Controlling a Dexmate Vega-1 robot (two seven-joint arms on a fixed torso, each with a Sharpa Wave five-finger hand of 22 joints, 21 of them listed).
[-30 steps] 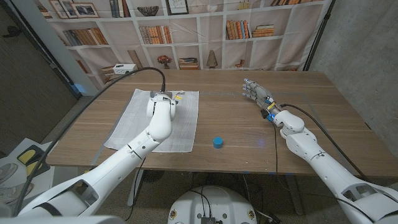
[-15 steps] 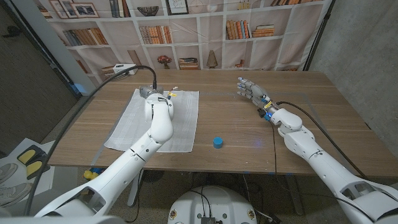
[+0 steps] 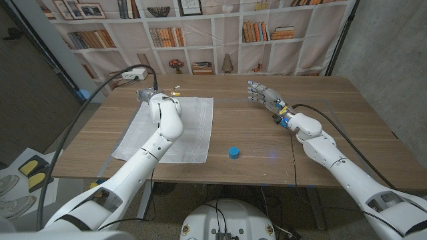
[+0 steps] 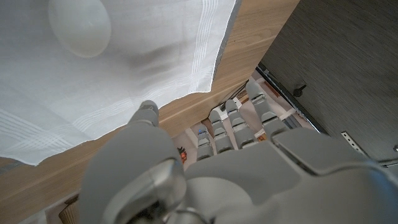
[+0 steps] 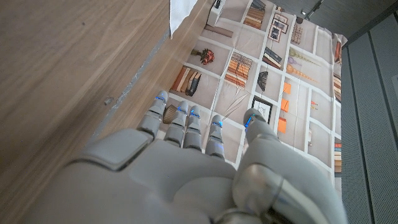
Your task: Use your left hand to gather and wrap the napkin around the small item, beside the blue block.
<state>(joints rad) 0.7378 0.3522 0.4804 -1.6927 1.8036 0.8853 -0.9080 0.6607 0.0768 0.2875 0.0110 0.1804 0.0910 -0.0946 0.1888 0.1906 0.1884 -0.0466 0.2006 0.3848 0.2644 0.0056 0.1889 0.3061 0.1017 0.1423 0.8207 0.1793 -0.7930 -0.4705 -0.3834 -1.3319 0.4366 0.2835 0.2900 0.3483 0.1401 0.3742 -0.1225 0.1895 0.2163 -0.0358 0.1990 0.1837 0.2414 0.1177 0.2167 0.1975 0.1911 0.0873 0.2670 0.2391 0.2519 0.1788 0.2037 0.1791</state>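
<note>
left hand [image 3: 148,95] mostly hidden by wrist | small item on napkin [image 3: 193,127]

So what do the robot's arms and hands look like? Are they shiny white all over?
Mostly. Both arms are smooth, rounded white shells with thick black cables running along them. The left hand and right hand are grey metal. The right hand's fingers have small blue marks, and its wrist shows bits of blue and yellow.
</note>
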